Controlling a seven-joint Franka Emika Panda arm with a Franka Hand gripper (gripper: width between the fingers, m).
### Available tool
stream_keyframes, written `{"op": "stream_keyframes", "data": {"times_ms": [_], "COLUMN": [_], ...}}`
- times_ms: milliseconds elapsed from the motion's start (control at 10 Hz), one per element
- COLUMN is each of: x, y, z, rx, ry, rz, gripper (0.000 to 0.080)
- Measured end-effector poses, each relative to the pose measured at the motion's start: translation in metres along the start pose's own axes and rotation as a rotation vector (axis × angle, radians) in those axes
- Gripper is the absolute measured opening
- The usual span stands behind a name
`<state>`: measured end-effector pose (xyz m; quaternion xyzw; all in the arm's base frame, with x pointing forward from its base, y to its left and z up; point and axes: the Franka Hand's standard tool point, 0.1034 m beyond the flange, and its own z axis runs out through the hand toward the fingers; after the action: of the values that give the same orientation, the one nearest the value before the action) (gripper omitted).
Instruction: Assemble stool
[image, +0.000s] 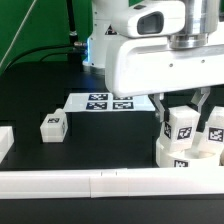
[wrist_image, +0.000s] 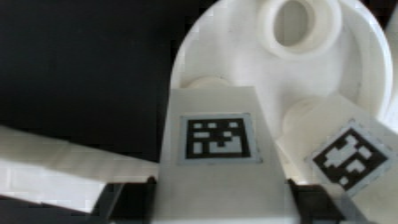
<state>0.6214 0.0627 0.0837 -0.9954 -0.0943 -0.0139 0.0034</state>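
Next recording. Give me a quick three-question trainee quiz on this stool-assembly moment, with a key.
1. True or false: the claw grips a tagged leg at the seat drum.
2. Where does the loose leg stand? A) on the seat drum; B) on the table, to the exterior view's left of the marker board; C) in the claw.
3. How many tagged legs show in the wrist view?

Key: 1 true. 2 B. 3 two: the gripped one and its neighbour.
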Motion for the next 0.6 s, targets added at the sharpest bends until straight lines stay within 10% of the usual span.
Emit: {"op": "stream_keyframes", "data": {"times_ms": [600], "x": [0.019], "y": [-0.010], "z": [0.003], "rx": [0.062], "ry": [0.035], "rz": [0.605], "gripper": [0.0337]}}
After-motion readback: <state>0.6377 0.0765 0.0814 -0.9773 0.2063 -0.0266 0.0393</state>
